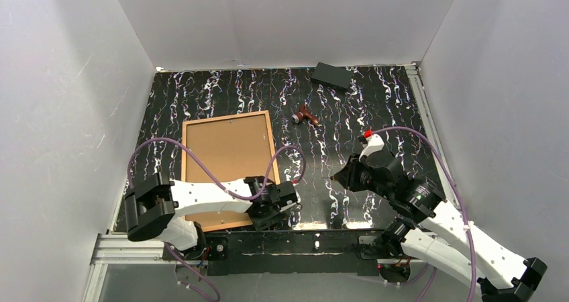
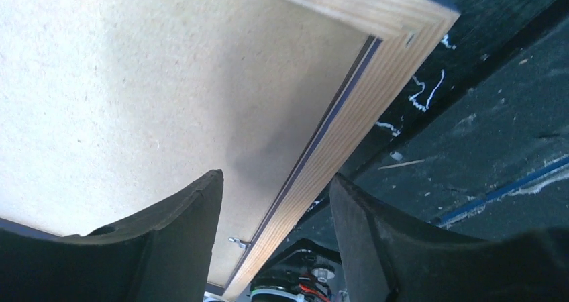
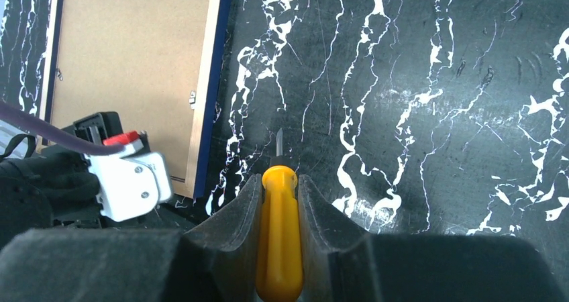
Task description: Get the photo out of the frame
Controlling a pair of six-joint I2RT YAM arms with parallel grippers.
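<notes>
The frame (image 1: 227, 117) lies face down on the black marbled table, left of centre. The photo's plain brown board back (image 1: 225, 161) fills it; the printed side is hidden. My left gripper (image 1: 268, 211) is open at the frame's near right corner. In the left wrist view the frame's pale wooden edge (image 2: 349, 134) and the board (image 2: 147, 80) run between the spread fingers (image 2: 181, 235), and a small metal tab (image 2: 235, 241) sits on the edge. My right gripper (image 1: 339, 176) hovers right of the frame, shut on a yellow-handled screwdriver (image 3: 278, 235) whose tip points at the table. The frame's navy side (image 3: 213, 80) shows there.
A small black block (image 1: 332, 76) lies at the back edge. A small brown and silver object (image 1: 306, 116) lies right of the frame's far corner. White walls close the table on three sides. A metal rail (image 1: 134, 248) runs along the near edge.
</notes>
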